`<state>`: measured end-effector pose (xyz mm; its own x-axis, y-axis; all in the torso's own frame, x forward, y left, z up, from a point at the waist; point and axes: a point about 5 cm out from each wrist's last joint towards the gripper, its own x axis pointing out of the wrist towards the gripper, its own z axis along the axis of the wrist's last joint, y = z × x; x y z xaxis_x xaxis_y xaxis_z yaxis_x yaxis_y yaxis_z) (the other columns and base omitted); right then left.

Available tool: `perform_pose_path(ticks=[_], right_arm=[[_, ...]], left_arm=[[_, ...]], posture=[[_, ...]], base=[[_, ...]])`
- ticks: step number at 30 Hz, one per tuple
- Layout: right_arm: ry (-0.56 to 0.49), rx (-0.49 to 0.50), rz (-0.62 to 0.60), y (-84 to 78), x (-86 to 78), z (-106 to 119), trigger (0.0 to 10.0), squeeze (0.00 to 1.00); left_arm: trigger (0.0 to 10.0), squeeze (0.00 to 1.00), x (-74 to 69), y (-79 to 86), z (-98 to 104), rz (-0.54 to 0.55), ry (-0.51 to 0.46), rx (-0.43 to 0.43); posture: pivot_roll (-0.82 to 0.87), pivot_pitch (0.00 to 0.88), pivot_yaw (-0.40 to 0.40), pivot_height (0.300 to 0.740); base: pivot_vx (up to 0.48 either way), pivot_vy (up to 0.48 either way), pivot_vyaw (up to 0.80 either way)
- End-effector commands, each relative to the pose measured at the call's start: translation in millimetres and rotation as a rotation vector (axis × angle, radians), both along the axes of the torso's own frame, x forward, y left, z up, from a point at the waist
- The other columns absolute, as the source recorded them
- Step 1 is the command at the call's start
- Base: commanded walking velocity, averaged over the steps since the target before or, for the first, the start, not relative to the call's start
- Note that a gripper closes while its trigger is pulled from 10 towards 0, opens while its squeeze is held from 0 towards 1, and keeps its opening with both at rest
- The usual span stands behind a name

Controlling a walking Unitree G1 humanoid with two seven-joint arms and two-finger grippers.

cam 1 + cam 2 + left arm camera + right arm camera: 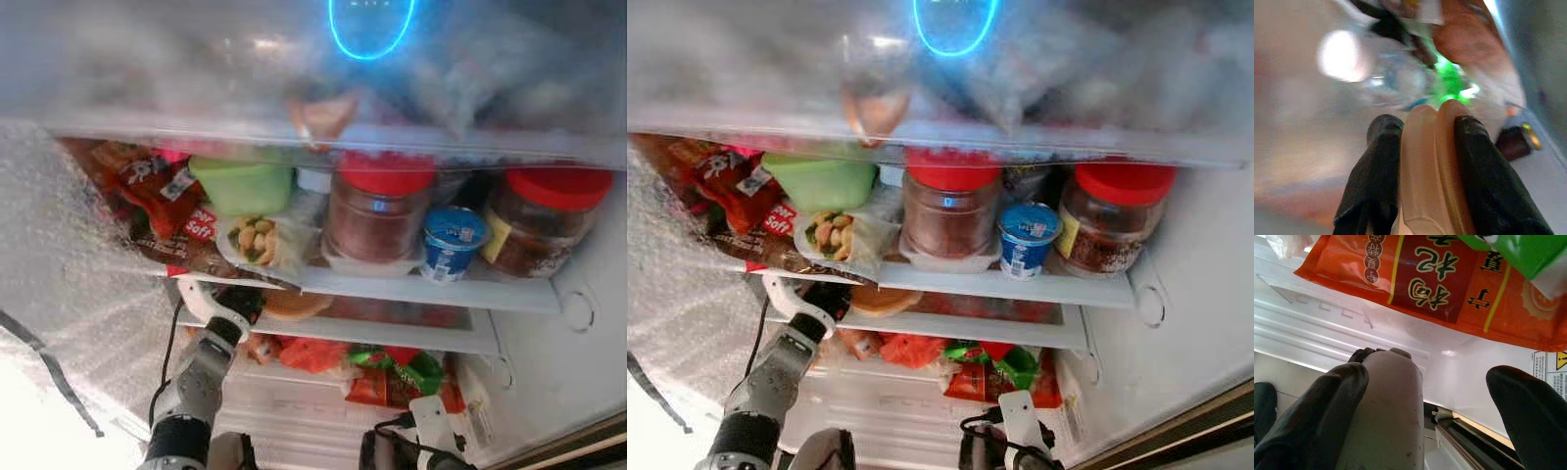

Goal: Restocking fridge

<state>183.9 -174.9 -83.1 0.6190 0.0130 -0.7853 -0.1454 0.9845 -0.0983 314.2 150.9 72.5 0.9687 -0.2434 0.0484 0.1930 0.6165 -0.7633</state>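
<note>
The left gripper (1422,132) pinches a flat tan item (1427,166) edgewise between its fingers (1376,166); what it is cannot be told. In the eye views the left arm (201,377) reaches up into the gap under the middle shelf (392,286), where a brownish round piece (292,305) lies at the shelf edge, probably that same item. Held thin-side-on, it likely slides into the low gap more easily.

The right gripper (1440,396) waits low by the fridge floor, fingers spread. A pale cylinder (1386,406) lies against one finger, not clamped. Just beyond lies an orange packet (1430,284) under the lower shelf.

On the middle shelf stand two red-lidded jars (377,211), a blue cup (453,240), a green tub (243,184) and a nut bag (257,240), already crowded, which may explain aiming lower.
</note>
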Motion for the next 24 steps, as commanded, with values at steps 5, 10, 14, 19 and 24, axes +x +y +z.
perform_pose_path(ticks=[5, 10, 14, 19, 24], right_arm=[[0.106, 0.012, -0.013, 1.4, -25.5, -12.6, 10.0, 0.00], [0.106, 0.013, -0.015, 1.2, -25.5, -12.6, 10.0, 0.00], [0.106, 0.012, -0.016, 0.7, -25.6, -12.6, 10.0, 0.00], [0.109, 0.011, -0.015, 0.5, -26.4, -12.9, 10.0, 0.00], [0.111, 0.011, -0.017, 0.2, -26.7, -13.0, 10.0, 0.00]], left_arm=[[10.0, 0.00, 5.9, 5.6, -5.9, 0.058, 0.043, -0.012], [10.0, 0.00, 12.0, 6.5, -5.3, 0.080, 0.052, -0.012], [10.0, 0.00, 18.1, 2.2, -2.1, 0.078, 0.045, 0.000], [10.0, 0.00, 25.1, -2.6, -0.5, 0.067, 0.047, 0.012], [10.0, 0.00, 28.8, -5.3, 0.5, 0.065, 0.050, 0.030]], posture=[[0.00, 0.089, -0.001, 0.622], [0.00, 0.089, -0.001, 0.622], [-0.01, 0.090, 0.000, 0.622], [-0.01, 0.090, -0.001, 0.622], [-0.01, 0.092, 0.001, 0.622]], base=[[0.000, 0.000, 0.00], [0.000, 0.000, 0.00], [0.000, 0.000, 0.00], [0.000, 0.000, 0.00], [0.000, 0.000, 0.00]])
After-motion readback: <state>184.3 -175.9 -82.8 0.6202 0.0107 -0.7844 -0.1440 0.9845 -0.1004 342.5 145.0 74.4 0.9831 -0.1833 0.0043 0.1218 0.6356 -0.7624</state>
